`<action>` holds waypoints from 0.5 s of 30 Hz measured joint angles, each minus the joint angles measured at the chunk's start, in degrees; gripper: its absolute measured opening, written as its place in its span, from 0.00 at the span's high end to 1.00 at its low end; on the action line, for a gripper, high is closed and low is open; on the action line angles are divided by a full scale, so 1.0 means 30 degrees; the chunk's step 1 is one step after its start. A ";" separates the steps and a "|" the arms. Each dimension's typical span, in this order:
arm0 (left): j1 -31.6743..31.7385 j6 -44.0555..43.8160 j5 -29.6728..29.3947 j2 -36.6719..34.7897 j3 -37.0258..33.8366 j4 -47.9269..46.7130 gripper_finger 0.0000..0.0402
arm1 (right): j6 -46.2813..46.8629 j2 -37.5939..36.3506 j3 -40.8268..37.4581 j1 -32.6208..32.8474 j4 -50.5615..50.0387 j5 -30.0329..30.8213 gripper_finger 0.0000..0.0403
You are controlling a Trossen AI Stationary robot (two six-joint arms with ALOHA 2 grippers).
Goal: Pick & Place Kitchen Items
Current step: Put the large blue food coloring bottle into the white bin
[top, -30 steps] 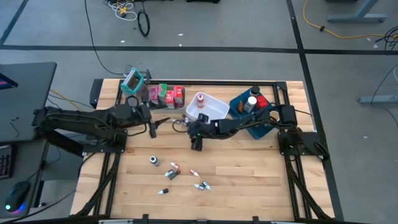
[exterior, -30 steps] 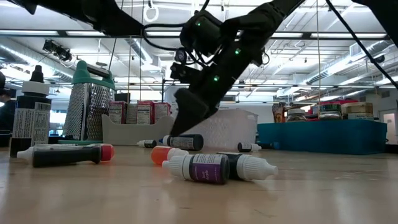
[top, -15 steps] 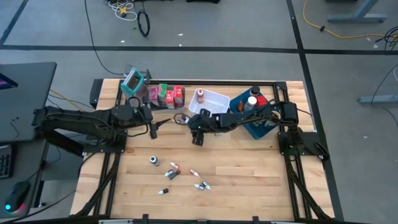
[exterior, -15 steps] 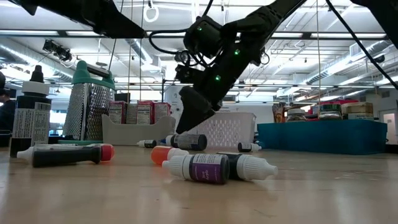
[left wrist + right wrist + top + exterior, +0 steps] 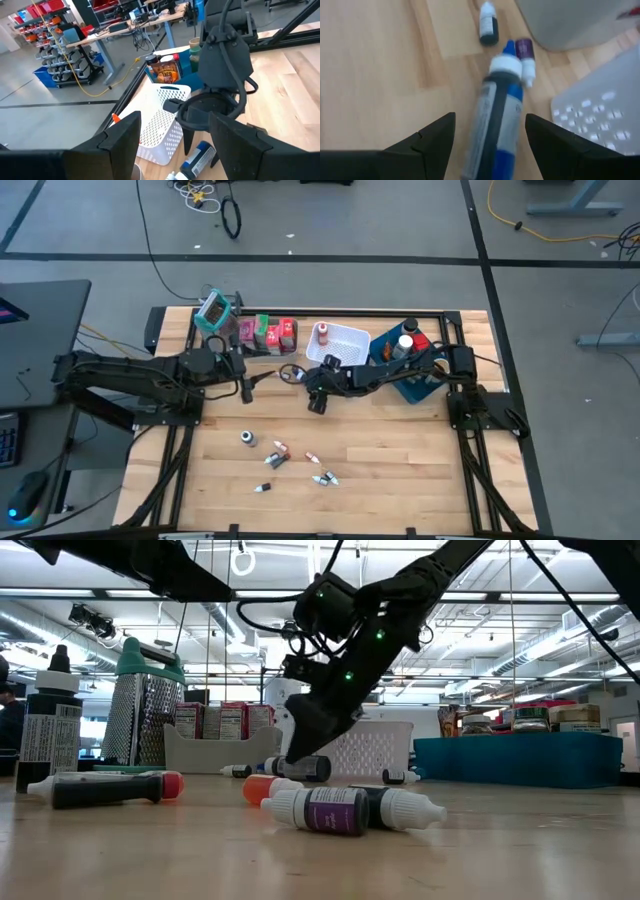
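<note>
Counter (image 5: 400, 470): a pale wooden top, both dark arms reaching in over its far half.
Left arm: stretched in from the left, its hand (image 5: 246, 387) waiting with fingers apart, near the pink and red cartons (image 5: 268, 332) in the clear bin.
Right arm: folded across from the blue tray (image 5: 385, 350); over the last second it has swung back toward the white mesh basket (image 5: 340, 340) and dropped lower.
Right hand (image 5: 303, 755): fingers apart and empty, now poised straight over a blue tube (image 5: 497, 125) lying flat on the counter just beside the basket.
Blue tube: framed between the two fingers in the right wrist view, not yet touched as far as can be seen; a small purple bottle (image 5: 525, 59) lies touching its cap end.
Loose bottles: several more (image 5: 275, 455) in a loose cluster on the near half of the counter, a purple-labelled one (image 5: 325, 810) closest to the low camera.
Meaning: the move reads as lining up a pick; closing on the tube looks like the next step, with many items left.
</note>
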 joint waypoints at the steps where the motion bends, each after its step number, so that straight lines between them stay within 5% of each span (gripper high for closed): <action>1: -0.0001 -0.0002 0.0002 0.0000 0.0000 -0.0005 0.40 | -0.0059 -0.0009 -0.0077 0.0000 -0.0145 0.0092 0.38; 15: -0.0001 -0.0082 0.0097 0.0000 0.0000 0.0006 0.40 | -0.1754 0.0164 -0.0273 -0.0001 -0.0779 0.1122 0.51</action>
